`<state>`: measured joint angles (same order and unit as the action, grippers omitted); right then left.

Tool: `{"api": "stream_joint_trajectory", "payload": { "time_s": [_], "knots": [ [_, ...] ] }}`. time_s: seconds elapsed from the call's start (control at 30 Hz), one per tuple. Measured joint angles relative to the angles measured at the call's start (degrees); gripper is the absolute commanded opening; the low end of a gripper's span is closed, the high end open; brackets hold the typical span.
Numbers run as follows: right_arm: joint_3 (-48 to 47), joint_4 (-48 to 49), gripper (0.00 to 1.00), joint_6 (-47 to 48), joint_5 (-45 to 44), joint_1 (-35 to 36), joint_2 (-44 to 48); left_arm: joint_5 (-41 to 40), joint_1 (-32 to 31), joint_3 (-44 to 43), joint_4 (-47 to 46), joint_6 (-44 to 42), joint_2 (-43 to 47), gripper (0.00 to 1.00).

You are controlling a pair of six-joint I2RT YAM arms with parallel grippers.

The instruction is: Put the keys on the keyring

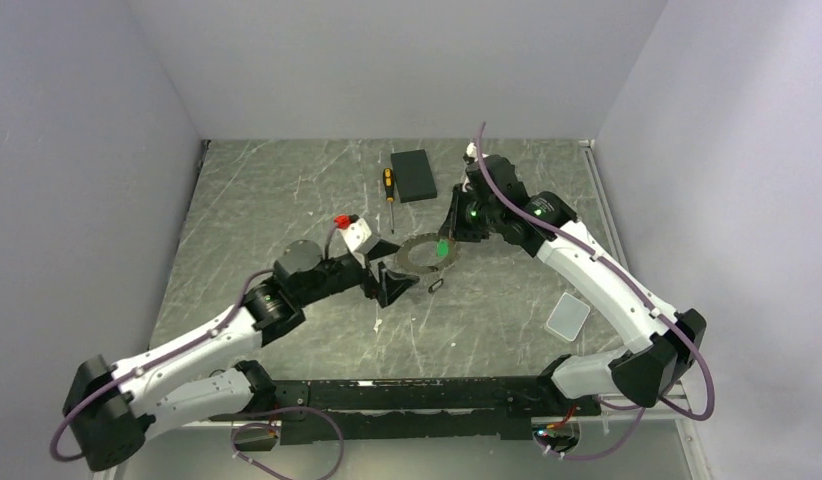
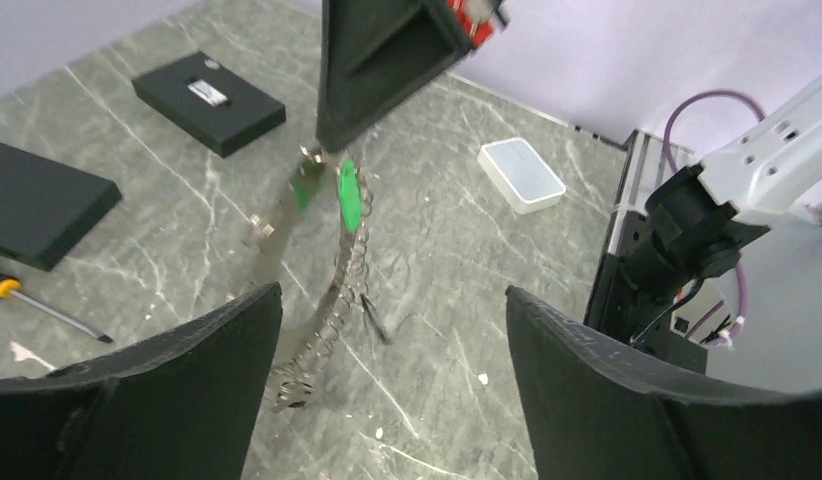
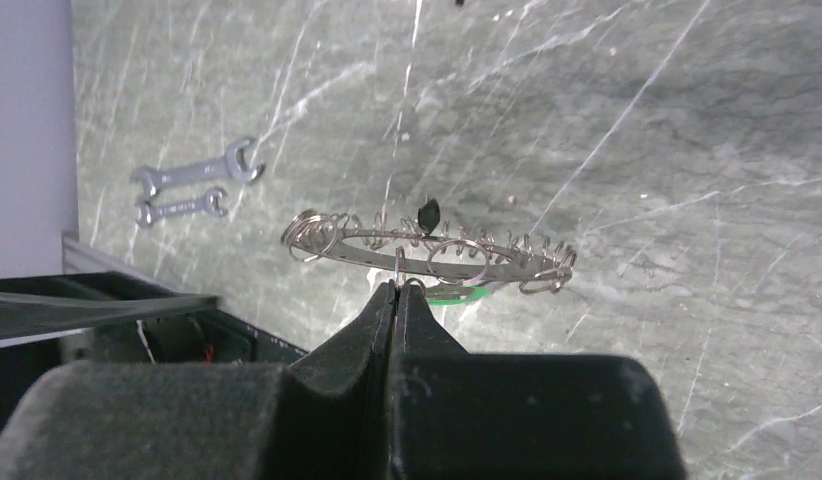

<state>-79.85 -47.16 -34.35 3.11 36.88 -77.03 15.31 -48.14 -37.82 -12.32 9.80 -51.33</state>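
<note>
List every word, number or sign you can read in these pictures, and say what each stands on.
None can be read.
The small black box carries a pale label: too blurred to read.
The green tag on the keyring: no writing shows.

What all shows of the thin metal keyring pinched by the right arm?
The keyring is a thin, flat hoop of grey metal. It is strung all round with small wire loops and carries a green tag. The shut right gripper pinches its rim and seems to hold it raised over the marbled table. It shows edge-on in both wrist views.
</note>
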Motion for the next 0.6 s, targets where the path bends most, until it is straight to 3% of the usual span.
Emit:
{"api": "stream_joint_trajectory", "payload": {
  "time_s": [0.27, 0.6],
  "knots": [
    [-0.02, 0.55, 0.0, -6.16, -4.87, 0.0, 0.72, 1.7, -1.75, 7.08, -16.22, 0.31, -12.2, 0.82],
    [4.52, 4.33, 0.0, -7.15, -0.7, -0.04, 4.57, 4.28, -2.19, 7.58, -34.14, -9.94, -23.43, 0.84]
  ]
}}
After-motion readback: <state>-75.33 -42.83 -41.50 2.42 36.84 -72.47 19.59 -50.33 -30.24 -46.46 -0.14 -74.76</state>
